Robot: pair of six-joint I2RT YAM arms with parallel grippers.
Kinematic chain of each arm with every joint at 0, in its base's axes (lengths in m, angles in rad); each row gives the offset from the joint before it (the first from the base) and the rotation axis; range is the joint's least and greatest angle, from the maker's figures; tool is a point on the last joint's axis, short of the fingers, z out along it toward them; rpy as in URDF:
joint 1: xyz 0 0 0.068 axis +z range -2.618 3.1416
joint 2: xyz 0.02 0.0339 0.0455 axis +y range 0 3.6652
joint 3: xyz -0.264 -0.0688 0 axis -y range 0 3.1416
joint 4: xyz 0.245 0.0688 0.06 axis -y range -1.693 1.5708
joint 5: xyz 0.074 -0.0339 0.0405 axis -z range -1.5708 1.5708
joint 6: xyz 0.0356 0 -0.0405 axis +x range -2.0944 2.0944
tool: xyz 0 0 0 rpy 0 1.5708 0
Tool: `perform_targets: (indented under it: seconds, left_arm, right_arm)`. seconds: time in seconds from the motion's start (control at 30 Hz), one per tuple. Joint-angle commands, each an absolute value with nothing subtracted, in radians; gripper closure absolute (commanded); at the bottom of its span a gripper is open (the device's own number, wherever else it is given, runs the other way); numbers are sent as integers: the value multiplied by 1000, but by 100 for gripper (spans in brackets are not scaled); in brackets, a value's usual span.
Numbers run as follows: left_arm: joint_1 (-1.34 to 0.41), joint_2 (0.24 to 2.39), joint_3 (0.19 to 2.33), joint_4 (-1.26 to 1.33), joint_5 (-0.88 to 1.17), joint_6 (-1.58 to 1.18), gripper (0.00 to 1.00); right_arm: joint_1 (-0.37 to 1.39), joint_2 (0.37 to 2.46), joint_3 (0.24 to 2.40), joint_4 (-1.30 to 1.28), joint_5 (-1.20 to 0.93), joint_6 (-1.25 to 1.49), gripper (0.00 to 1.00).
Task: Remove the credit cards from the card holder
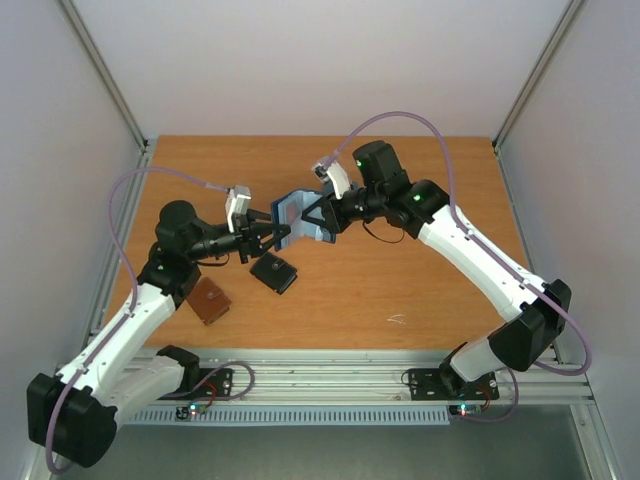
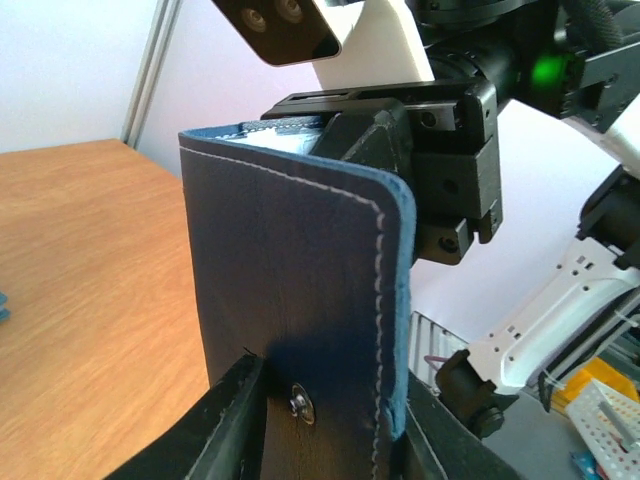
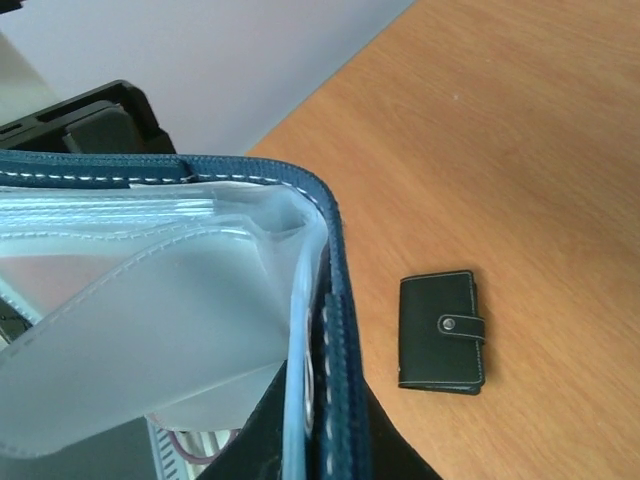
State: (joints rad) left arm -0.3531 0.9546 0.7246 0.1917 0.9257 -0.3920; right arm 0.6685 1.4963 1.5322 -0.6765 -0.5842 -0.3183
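Farthest left on the wooden table lies a flat brown rectangle, close to the left arm's elbow and a short gap from the black wallet. The left gripper reaches toward the middle of the table. In its wrist view its two dark fingers stand narrow on either side of the lower edge of the card holder. The view is too tight there to show whether they press the cover, so I cannot tell if this pincer has a real hold.

Just below and between the two grippers, a small black wallet with a snap tab rests closed on the wood.

The card holder itself hangs clear of the table between the arms, standing upright, its navy stitched cover facing the left wrist camera. Its pale clear inner pockets fan open toward the right one.

To the right, the right gripper is clamped tight on the holder's far edge, pinching the cover and carrying it.
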Motion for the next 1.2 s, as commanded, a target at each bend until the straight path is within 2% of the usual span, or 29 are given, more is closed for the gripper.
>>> perform_targets:
  seconds: [0.0,0.3,0.43,0.87,1.17]
  left_arm:
    - [-340,932,742,293,994,-432,69]
    - [-310,937,746,341,1030,-500,72]
    - [-304,937,746,362,1051,-520,66]
    - [-257,921,744,371,1108,-546,65]
    - [-235,909,743,307,1166,-494,60]
  right_arm:
    - [667,1466,1531,-658,-714,-373,99]
    - [653,1465,1542,-671,-800,-381,99]
    - [647,1465,1540,-679,-802,-393,99]
    - [630,1455,1542,-694,-829,-389,99]
    - [615,1447,1537,-693,-837,-387,99]
